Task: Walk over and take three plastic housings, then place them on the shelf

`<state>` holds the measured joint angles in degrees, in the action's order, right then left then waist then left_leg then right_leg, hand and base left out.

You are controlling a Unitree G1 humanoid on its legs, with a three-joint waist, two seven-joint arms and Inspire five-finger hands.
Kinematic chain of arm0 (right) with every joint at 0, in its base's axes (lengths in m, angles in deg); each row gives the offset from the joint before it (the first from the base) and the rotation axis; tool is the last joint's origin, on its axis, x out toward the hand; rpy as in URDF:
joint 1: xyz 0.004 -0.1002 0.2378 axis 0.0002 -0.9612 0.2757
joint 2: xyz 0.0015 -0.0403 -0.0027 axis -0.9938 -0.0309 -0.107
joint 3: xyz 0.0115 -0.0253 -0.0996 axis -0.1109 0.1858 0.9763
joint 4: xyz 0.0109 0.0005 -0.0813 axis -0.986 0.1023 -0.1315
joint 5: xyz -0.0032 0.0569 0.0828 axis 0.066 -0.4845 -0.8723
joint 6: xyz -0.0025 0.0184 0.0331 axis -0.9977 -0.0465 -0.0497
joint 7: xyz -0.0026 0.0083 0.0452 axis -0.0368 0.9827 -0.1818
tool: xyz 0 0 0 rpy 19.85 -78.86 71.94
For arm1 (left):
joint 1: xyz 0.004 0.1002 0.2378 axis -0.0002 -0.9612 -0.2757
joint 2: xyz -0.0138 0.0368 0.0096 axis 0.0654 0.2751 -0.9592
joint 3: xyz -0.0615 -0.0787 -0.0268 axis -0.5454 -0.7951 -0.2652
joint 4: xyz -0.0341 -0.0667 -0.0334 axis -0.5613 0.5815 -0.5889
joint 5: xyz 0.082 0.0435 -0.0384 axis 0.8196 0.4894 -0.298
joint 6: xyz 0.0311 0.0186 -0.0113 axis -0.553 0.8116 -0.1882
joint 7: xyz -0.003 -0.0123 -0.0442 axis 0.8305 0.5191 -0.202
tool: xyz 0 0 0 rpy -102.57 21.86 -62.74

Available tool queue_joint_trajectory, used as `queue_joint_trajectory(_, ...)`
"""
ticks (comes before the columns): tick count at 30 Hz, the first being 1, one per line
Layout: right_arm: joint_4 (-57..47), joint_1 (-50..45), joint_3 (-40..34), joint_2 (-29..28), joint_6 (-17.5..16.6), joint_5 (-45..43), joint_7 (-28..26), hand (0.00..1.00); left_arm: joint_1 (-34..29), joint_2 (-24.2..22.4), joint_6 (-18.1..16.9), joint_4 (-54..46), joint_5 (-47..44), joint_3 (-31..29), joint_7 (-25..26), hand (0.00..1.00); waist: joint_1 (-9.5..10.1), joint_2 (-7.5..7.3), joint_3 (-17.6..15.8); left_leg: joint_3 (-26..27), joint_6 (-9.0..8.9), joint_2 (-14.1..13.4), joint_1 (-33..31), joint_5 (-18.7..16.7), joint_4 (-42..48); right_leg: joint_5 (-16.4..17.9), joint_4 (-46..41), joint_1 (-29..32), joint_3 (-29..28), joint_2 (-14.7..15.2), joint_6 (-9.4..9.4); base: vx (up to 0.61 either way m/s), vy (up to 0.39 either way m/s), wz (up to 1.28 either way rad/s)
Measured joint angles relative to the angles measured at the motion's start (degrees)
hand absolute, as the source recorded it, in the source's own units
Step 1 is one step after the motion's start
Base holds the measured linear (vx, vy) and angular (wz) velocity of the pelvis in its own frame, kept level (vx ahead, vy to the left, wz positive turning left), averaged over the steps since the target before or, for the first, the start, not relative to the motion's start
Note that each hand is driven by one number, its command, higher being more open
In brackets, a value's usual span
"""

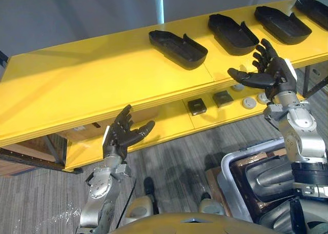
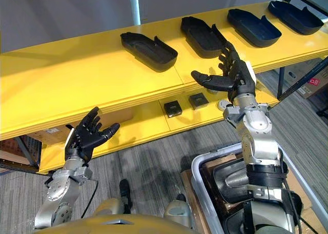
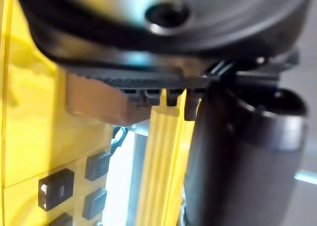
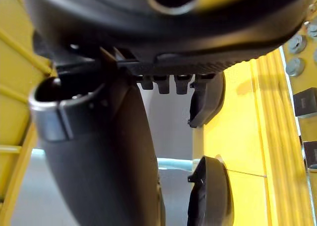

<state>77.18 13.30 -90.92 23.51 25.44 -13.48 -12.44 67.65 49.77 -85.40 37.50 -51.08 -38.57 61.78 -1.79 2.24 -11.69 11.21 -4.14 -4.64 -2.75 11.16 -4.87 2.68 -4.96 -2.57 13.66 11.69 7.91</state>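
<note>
Four plastic housings (image 1: pixel 178 48) lie on the shelf (image 1: pixel 77 85), left hand (image 1: pixel 120 134) and right hand (image 1: pixel 269 72) both spread empty; placement appears complete

Bright light, soft shadows on shelf (image 1: pixel 77 85)

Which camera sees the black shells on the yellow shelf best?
The right eye view: all four housings fit inside the picture on the top shelf, seen from above. The left eye view cuts the last one at its edge. The right wrist view catches two edge-on.
</note>
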Motion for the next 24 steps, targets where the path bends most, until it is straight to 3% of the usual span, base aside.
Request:
queue_joint_trajectory(2,2.66,3.82,1.00,0.83,-0.87,-1.08,-0.72,1.00,0.20,0.00,-0.12,0.00,0.00,0.09,0.00,1.00,0.03,0.26,-0.23,-0.12,0.26,0.11,-0.28,0.19,0.01,-0.23,-0.27,0.28,0.04,0.09,0.34,-0.02,0.004,0.06)
queue_joint_trajectory(5,10.82,16.70,3.45,6.99,-5.31,-4.69,-2.38,1.00,2.79,0.02,-2.60,0.00,-0.52,1.07,0.08,1.00,0.30,2.54,-3.74,-1.37,0.20,0.19,-2.25,1.03,0.02,-0.03,-2.47,2.54,0.76,0.23,0.09,-0.09,0.003,0.18)
queue_joint_trajectory(9,14.15,21.22,4.46,9.87,-8.25,-5.27,-2.68,1.00,3.81,0.02,-4.17,-0.02,-0.62,0.93,0.74,1.00,0.16,3.87,-7.20,-2.32,0.06,0.19,-3.28,1.59,0.03,0.88,-4.39,3.93,1.44,0.45,-0.47,-0.05,-0.015,0.10)
queue_joint_trajectory(12,17.94,25.28,6.07,12.95,-8.47,-5.27,-2.75,1.00,5.04,0.08,-4.18,0.23,-0.84,1.16,1.92,1.00,0.26,4.67,-9.35,-3.06,-0.23,0.18,-5.53,2.03,0.01,1.29,-6.30,6.81,1.57,0.63,-0.64,-0.05,-0.022,0.07)
queue_joint_trajectory(17,23.55,29.35,7.87,13.15,-8.85,-5.57,-3.14,1.00,6.06,0.33,-4.21,3.74,-2.33,2.48,3.04,1.00,0.73,5.20,-11.81,-3.29,0.34,0.18,-6.00,2.61,0.06,1.88,-8.37,7.99,1.52,0.78,-0.43,0.02,-0.049,0.02)
queue_joint_trajectory(24,28.55,35.88,10.75,14.62,-11.37,-9.65,-8.43,1.00,6.81,0.70,-5.02,8.31,-3.13,3.58,3.43,1.00,2.00,6.20,-13.75,-4.30,0.56,0.33,-6.59,3.13,0.08,4.61,-12.77,9.64,1.81,1.35,-0.72,0.03,-0.063,0.07)
